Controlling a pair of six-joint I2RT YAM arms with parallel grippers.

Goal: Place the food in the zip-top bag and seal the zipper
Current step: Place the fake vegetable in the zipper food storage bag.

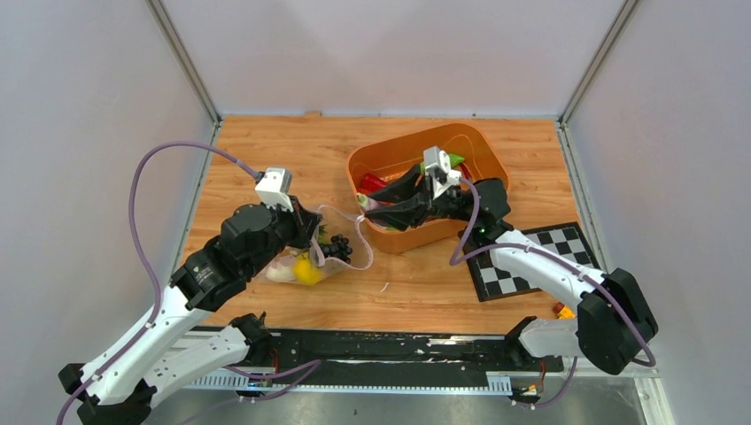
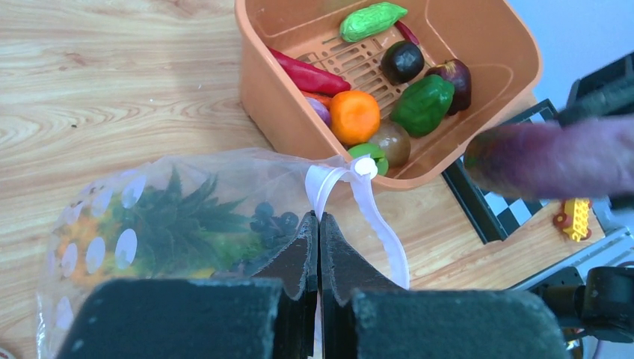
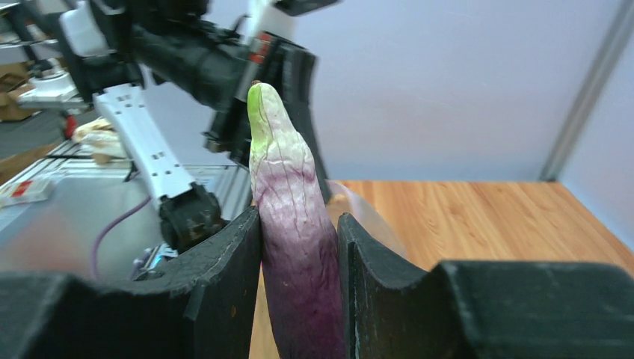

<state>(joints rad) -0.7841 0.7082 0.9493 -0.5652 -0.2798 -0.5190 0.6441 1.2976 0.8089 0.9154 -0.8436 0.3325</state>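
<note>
Pinching zip-top bag (image 2: 149,198) edge: left tool (image 2: 319,228) | right tool (image 3: 299,228) clamps eggplant (image 3: 288,164) over tub (image 2: 273,112) rim

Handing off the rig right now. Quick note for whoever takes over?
Grippers: left gripper is shut on the bag at its mouth edge. The right gripper is shut on the eggplant, at the bag-side edge of the tub.
Done: pineapple, grapes and lemon are in the bag.
Left: put the eggplant in, then the orange, green pepper, red chili and the other pieces in the tub. The zipper is not sealed.
</note>
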